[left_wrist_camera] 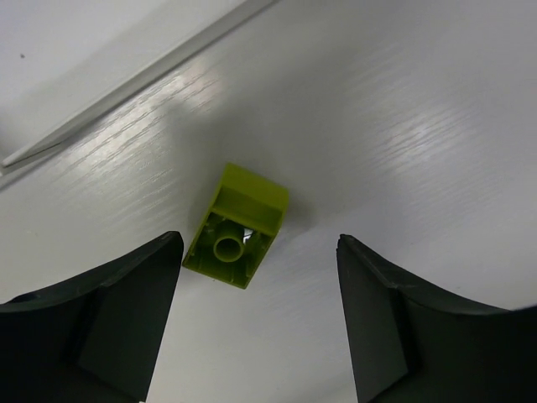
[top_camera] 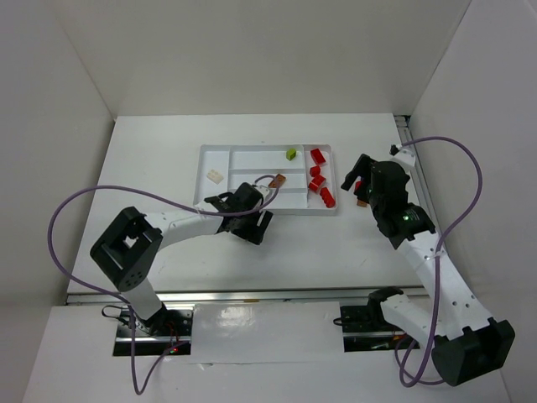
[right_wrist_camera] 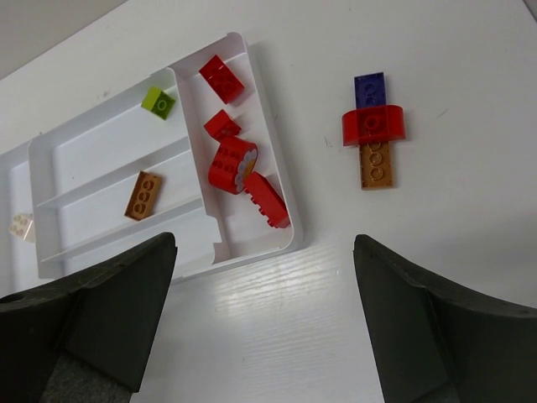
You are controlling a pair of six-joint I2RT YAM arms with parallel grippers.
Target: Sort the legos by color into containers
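Observation:
A lime green lego (left_wrist_camera: 237, 225) lies on its side on the table, hollow underside up, just outside the tray's edge (left_wrist_camera: 126, 84). My left gripper (left_wrist_camera: 259, 241) is open over it; the brick sits by the left fingertip (left_wrist_camera: 164, 260), not gripped. The top view hides this brick under the left gripper (top_camera: 256, 225). The white tray (top_camera: 252, 207) holds red legos (right_wrist_camera: 235, 159), a lime one (right_wrist_camera: 158, 101), an orange-brown one (right_wrist_camera: 143, 195) and a cream one (top_camera: 216, 176). My right gripper (right_wrist_camera: 264, 243) is open and empty beside the tray.
To the right of the tray, a dark blue plate (right_wrist_camera: 370, 88), a red piece (right_wrist_camera: 373, 124) and an orange-brown plate (right_wrist_camera: 376, 164) lie joined on the table. White walls enclose the table on three sides. A purple cable (top_camera: 457, 159) loops by each arm.

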